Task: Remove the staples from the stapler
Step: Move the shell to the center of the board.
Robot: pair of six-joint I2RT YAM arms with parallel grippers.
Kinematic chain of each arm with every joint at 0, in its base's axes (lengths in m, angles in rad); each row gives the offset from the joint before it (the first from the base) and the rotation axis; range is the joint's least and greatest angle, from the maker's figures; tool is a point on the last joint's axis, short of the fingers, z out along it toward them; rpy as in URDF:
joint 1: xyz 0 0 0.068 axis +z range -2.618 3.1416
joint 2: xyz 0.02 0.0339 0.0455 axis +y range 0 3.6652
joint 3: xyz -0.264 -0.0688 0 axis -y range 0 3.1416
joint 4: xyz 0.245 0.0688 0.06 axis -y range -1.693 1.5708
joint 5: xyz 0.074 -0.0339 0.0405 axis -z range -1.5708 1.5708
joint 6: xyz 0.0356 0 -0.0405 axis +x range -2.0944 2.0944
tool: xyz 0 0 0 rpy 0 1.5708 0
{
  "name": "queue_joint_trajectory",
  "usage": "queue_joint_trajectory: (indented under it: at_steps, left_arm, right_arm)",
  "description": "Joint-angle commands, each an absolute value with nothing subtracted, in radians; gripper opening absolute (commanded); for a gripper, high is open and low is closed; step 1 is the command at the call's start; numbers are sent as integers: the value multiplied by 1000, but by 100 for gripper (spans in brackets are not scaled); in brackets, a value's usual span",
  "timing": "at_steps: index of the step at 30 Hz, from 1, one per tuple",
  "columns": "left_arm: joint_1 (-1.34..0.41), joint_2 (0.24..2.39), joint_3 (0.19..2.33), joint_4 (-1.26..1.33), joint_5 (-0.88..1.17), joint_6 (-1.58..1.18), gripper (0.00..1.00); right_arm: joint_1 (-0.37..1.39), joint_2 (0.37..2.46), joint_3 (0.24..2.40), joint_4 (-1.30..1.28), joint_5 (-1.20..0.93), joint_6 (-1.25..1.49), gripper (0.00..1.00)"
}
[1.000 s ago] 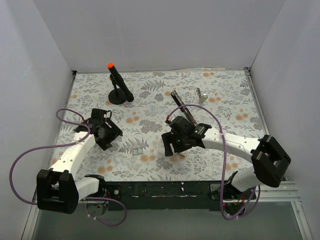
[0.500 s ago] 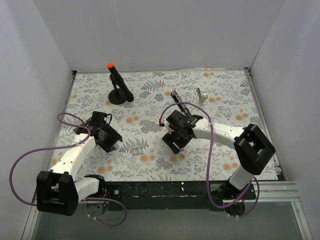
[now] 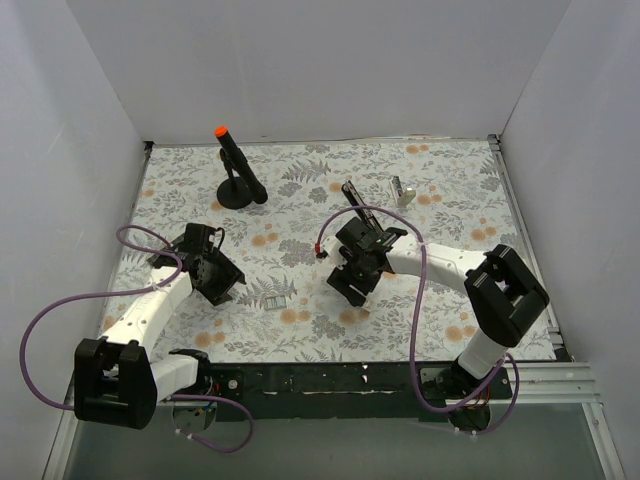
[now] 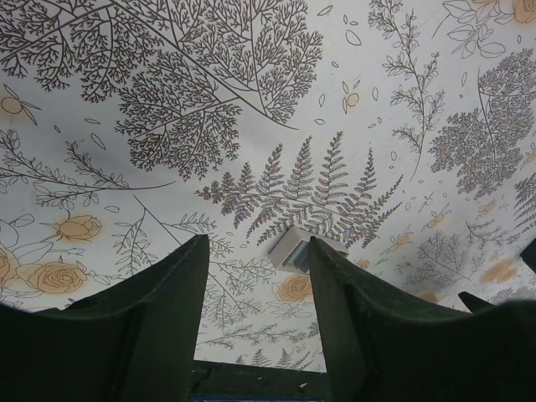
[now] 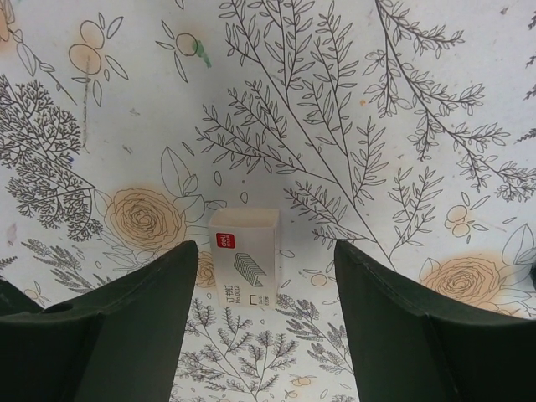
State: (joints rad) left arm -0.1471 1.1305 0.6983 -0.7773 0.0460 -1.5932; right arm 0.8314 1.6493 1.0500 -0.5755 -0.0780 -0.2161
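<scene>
Moved: the right arm (image 3: 440, 265) has folded its elbow in towards the middle of the table (image 3: 450, 230) and carried its head slightly off the near edge. The left fingers have drawn closer together. What lies on the table has not shifted.
Left gripper (image 4: 256, 244): low over the near-left part of the table, its fingers parted with nothing between them. It is aimed at the staple box (image 4: 294, 249), which lies just ahead of the tips.
Right gripper (image 5: 264, 249): near the middle of the table, its fingers spread wide and empty. It faces a second small white box, seemingly lined up on it rather than on the task's tool.
Staple box: small and white, lying flat between the two grippers and towards the near edge. Neither gripper touches it.
Stapler (image 3: 356, 203): lies flat and slanted just beyond the right gripper, with its near end hidden behind the gripper's body. Nothing holds it, so unloading looks not yet begun. Whether its channel is open is too small to tell.
Pale piece (image 3: 403, 190): just right of the stapler's far end, too small to identify.
Stand (image 3: 236, 190): by the far-left corner, with its orange-tipped rod leaning. It is well apart from the work.
</scene>
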Motion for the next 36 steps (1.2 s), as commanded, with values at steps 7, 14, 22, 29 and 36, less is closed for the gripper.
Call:
queue_joint_trajectory:
  at_steps: [7,14,22,29,36]
  left_arm:
    - [-146,1123,701,-770,46,-1580,50]
    - [-146,1121,701,-773,43,-1580,50]
    - [-144,1115,699,-785,29,-1594,51]
    - [-146,1111,693,-787,26,-1595,51]
    - [-146,1117,675,-817,22,-1647,48]
  right_arm:
    - [816,1681,1037,-557,-118,-249,70]
    - [808,1671,1016,-537,-121,-250,65]
    - [805,1664,993,-515,-158,-252,57]
    - [805,1663,997,-506,-196,-262,54]
    - [808,1713,1043,-502,-297,-278,49]
